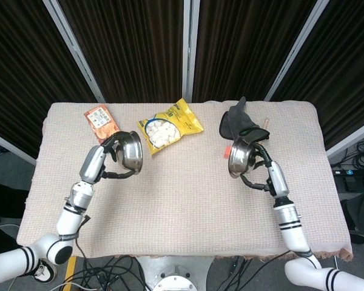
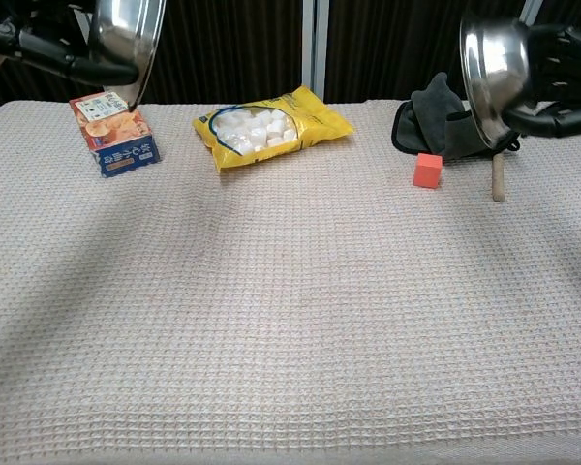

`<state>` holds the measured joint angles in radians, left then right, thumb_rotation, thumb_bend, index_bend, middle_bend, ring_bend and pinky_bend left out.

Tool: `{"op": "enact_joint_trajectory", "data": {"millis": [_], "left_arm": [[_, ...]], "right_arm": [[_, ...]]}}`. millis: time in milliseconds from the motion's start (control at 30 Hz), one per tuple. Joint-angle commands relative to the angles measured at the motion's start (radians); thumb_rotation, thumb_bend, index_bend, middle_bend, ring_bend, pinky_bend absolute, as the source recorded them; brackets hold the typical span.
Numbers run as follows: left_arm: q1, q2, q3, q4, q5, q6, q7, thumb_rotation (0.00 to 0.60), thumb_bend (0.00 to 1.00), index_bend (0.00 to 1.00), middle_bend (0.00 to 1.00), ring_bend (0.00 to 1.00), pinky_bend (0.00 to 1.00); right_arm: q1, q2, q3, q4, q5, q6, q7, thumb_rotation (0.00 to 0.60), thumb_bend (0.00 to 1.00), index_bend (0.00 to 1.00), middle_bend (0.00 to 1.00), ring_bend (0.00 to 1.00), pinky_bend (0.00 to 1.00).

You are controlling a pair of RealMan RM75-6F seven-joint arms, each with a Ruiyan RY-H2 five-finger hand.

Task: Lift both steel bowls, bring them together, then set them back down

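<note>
We have both bowls off the surface [image 1: 188, 200], left robot hand [image 1: 112, 159] grasping the left steel bowl [image 1: 132, 152] left of centre, right robot hand [image 1: 261, 168] grasping the right steel bowl [image 1: 238, 158] right of centre, tipped on edge, well apart; joining and set-down remain.

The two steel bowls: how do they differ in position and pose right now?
The left bowl, held by the left hand, hangs beside the orange snack box and the yellow bag; the right bowl, held by the right hand, hangs in front of the dark cloth, hiding most of the orange cube in the head view. Their open sides face each other, mirror-wise. Both are lifted clear of the table, tipped on edge, and still well apart.
</note>
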<state>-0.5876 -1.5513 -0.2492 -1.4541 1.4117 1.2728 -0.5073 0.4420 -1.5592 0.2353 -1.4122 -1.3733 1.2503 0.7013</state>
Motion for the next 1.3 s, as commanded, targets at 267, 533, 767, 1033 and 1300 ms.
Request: {"op": "enact_joint_trajectory", "data": {"millis": [267,533,767,1033,1300], "left_arm": [[-0.059,-0.110,-0.062,-0.046,0.019,-0.042,-0.270,0.600,0.15,0.51,0.48,0.47,0.62],[-0.104,-0.157,-0.081,-0.017,0.013,-0.061,-0.256,0.600,0.15,0.51,0.48,0.47,0.62],[-0.097,-0.134,-0.099,-0.013,0.003,-0.035,-0.241,0.600,0.15,0.51,0.48,0.47,0.62],[-0.103,-0.116,-0.106,-0.022,-0.012,-0.056,-0.270,0.600,0.15,0.51,0.48,0.47,0.62],[-0.094,-0.105,-0.091,-0.031,0.000,-0.037,-0.268,0.600,0.15,0.50,0.48,0.47,0.62]], "right_arm": [[0.189,-0.238,0.081,0.142,-0.124,-0.044,0.538,0.600,0.29,0.46,0.37,0.33,0.46],[0.304,-0.311,0.101,0.191,-0.130,-0.125,0.623,0.600,0.29,0.46,0.37,0.33,0.46],[0.308,-0.308,0.096,0.200,-0.126,-0.094,0.622,0.600,0.29,0.46,0.36,0.33,0.46],[0.325,-0.292,0.087,0.185,-0.123,-0.108,0.618,0.600,0.28,0.45,0.36,0.33,0.46],[0.337,-0.294,0.078,0.189,-0.121,-0.099,0.600,0.600,0.28,0.45,0.36,0.33,0.46]]}}
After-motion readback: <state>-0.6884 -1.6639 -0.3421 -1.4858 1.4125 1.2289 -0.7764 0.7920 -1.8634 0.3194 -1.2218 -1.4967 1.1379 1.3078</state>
